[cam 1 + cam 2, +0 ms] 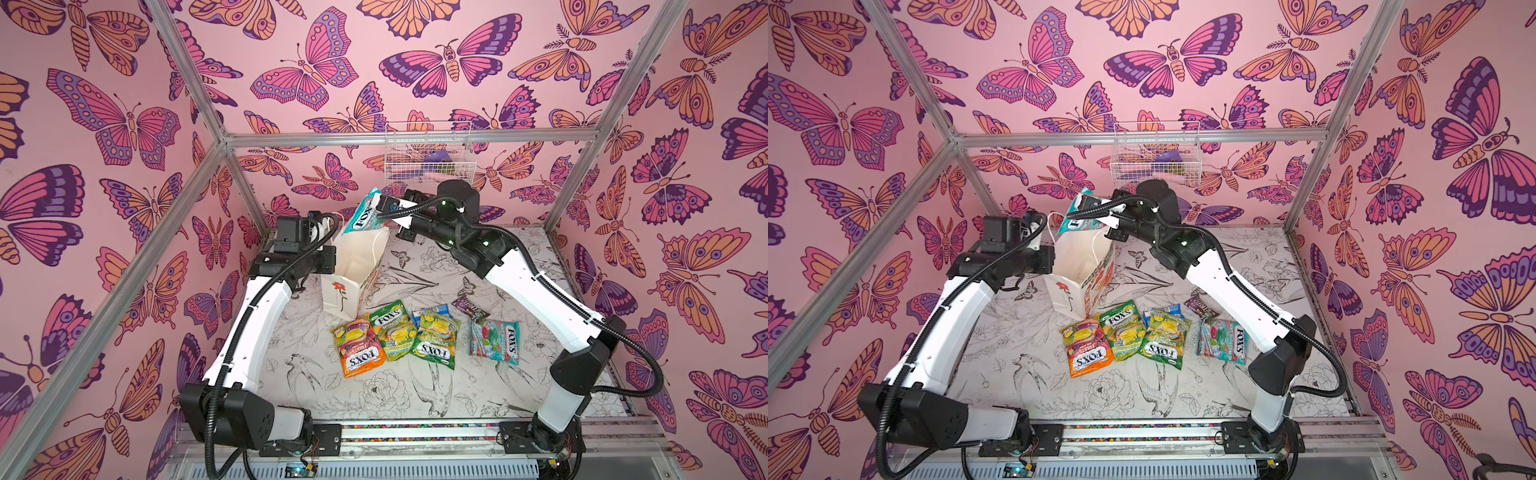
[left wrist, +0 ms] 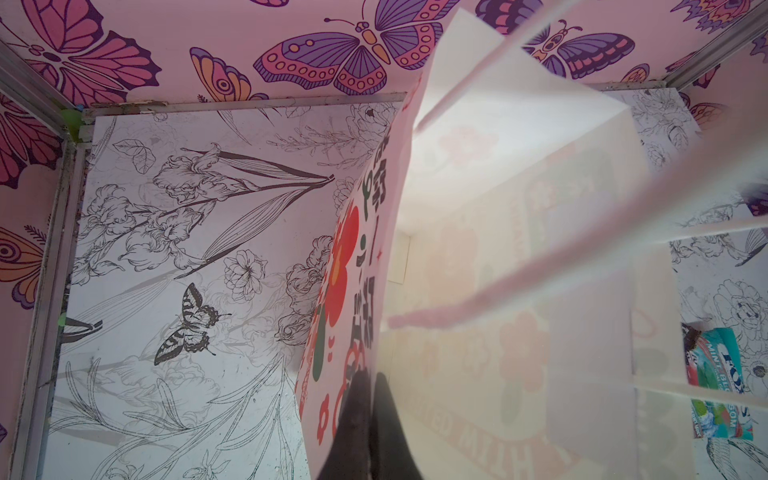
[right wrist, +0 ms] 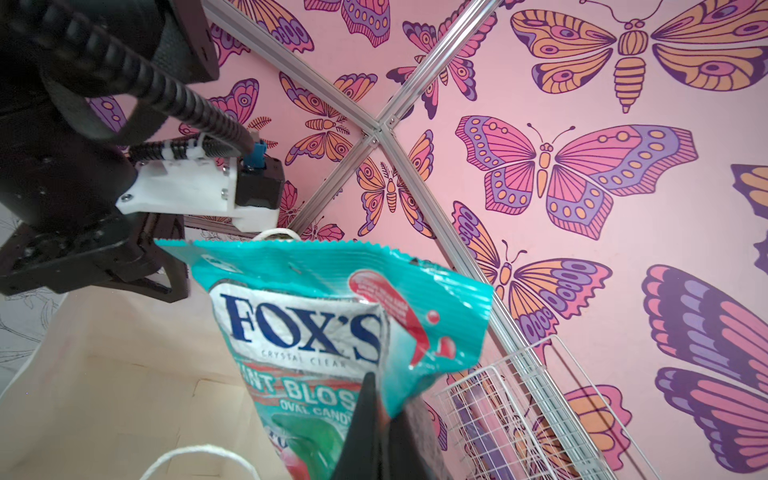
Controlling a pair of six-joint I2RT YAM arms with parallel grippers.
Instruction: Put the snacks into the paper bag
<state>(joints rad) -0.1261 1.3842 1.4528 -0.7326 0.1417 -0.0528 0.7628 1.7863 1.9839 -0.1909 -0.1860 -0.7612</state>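
Right gripper [image 3: 376, 411] is clamped on a glossy teal FOX'S candy packet [image 3: 316, 316], holding it just above the open mouth of the tall white paper bag [image 1: 355, 266] with a red flower on its front. Left gripper [image 2: 365, 399] is pinched shut on the bag's printed side wall at the rim. The bag stands upright on the flower-print table [image 1: 374, 399]. Just in front of the bag lie an orange FOX'S packet [image 1: 358, 351] and two green-yellow FOX'S packets [image 1: 388, 328], with a small blue-white packet [image 1: 438, 309] partly under one. Farther from the bag lie a small dark purple wrapper [image 1: 469, 306] and a second teal FOX'S packet [image 1: 494, 337]. Behind the bag, a white wire basket [image 1: 428, 153] sits against the wall.
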